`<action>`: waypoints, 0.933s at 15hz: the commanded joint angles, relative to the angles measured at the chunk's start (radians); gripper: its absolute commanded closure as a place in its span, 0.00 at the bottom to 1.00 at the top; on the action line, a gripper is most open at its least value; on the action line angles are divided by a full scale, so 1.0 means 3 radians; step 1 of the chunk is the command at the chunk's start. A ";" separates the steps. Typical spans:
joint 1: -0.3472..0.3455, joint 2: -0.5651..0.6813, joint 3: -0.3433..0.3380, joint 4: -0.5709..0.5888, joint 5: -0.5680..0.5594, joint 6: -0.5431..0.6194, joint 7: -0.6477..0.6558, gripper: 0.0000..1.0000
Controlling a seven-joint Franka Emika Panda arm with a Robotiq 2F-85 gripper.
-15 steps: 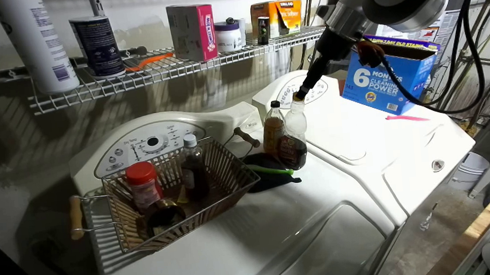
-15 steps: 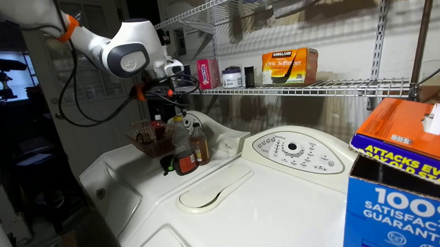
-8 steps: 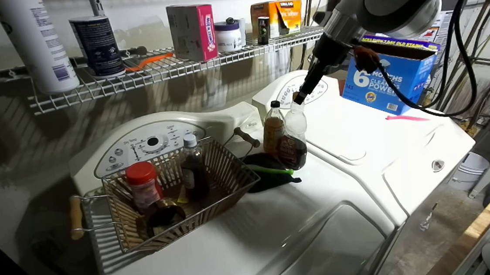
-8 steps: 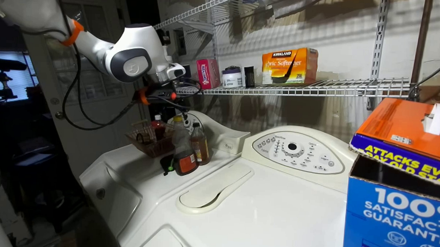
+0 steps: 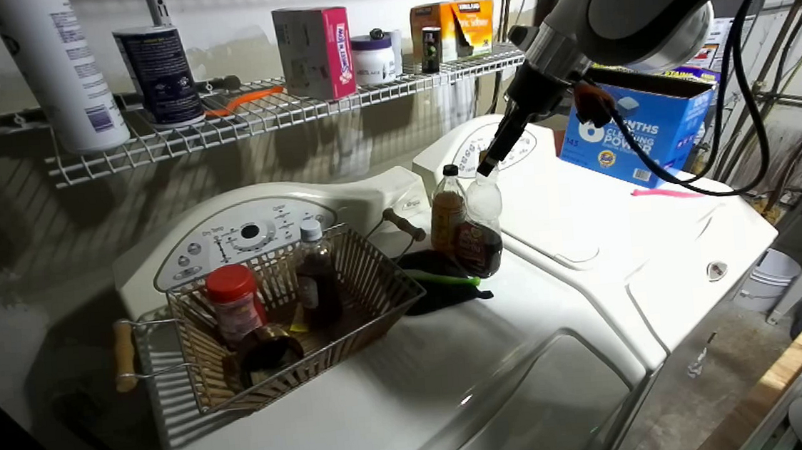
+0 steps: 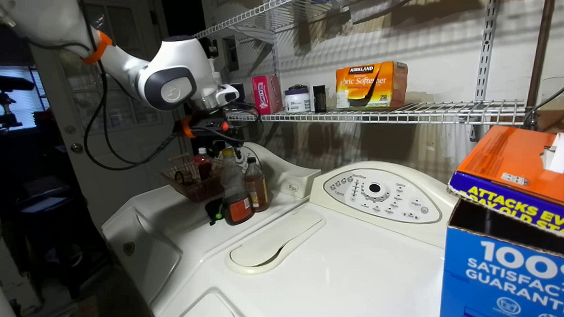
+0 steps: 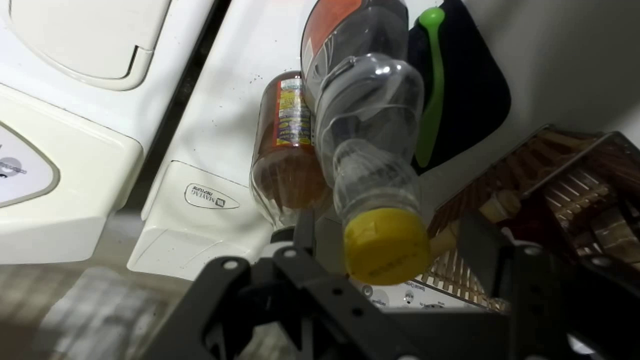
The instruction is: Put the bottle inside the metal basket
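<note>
The bottle (image 5: 481, 240) stands upright on the white appliance top, clear above and dark below, with an orange-red label. Its yellow cap (image 7: 387, 245) sits between the fingers of my gripper (image 7: 390, 235), which is open around it. In the wrist view a gap shows on each side of the cap. The gripper (image 5: 488, 166) comes down at a slant over the bottle's top in an exterior view; its fingertips (image 5: 487, 169) cover part of the cap. Left of the bottle there, the metal basket (image 5: 376, 273) holds a red-capped jar, a white-capped dark bottle and a round item.
An amber bottle with a black cap (image 7: 287, 145) stands right beside the bottle. A dark flat item with a green strip (image 7: 432, 95) lies on its other side, towards the basket. The wire shelf (image 5: 250, 122) runs above. A blue box (image 6: 503, 260) stands on the neighbouring machine.
My gripper has moved down a little, so its fingertips now reach lower over the bottle's top. The bottle and the basket have stayed in place.
</note>
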 commanded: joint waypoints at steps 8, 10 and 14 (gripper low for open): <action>-0.0083 0.0119 0.0065 -0.0076 -0.0229 0.0235 0.0006 0.62; -0.0073 0.0100 0.0071 -0.0077 -0.0251 0.0231 0.0016 0.77; -0.0036 0.0017 0.0112 -0.0034 -0.0211 0.0186 0.0052 0.79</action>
